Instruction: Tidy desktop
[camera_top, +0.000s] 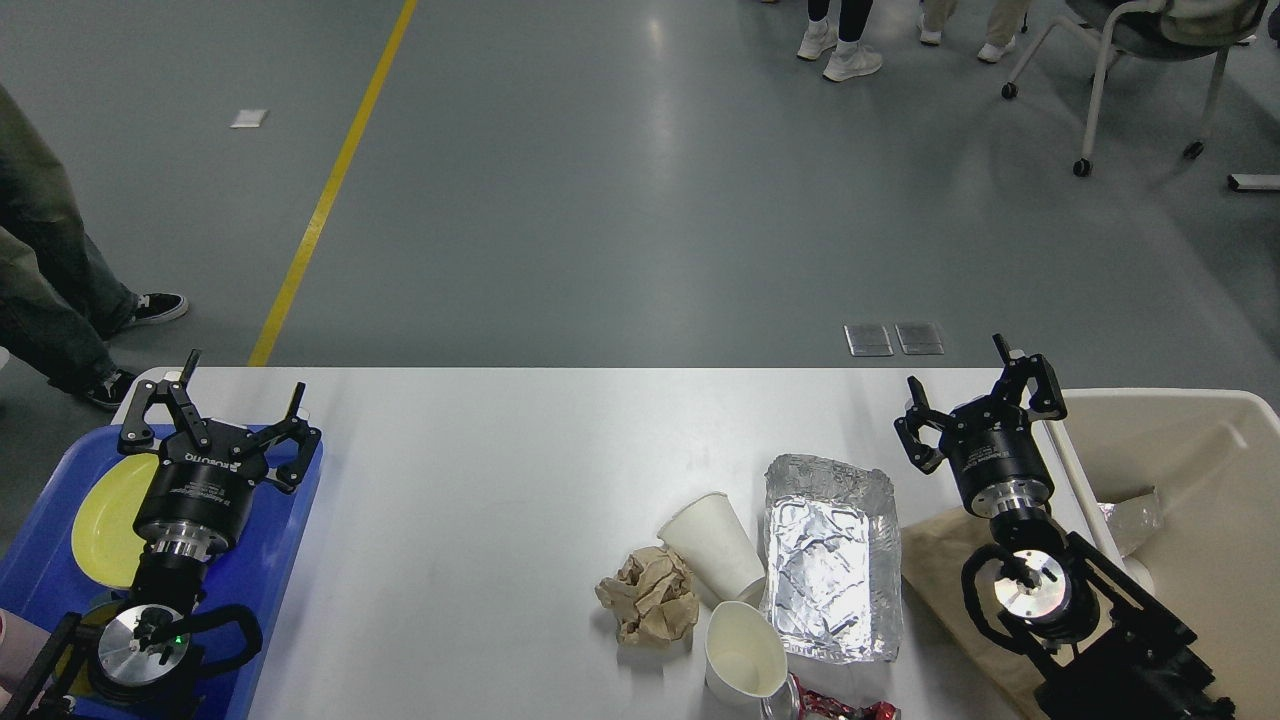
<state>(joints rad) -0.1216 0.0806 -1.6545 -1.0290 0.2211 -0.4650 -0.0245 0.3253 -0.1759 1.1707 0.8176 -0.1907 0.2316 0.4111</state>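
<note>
Now the desk is littered lower centre; light, crushable paper cup is best pinched at its rim; both jaws spread, empty.

Crinkled shiny foil tray, matt paper cups, smooth white desktop.

red wrapper cut off by bottom edge; yellow plate partly hidden behind left arm

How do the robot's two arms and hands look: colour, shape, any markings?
Both arms are black, with silver metal rings and round silver discs at the joints. The left hand and right hand are black, two-fingered, on round bodies. The left body bears white lettering.
</note>
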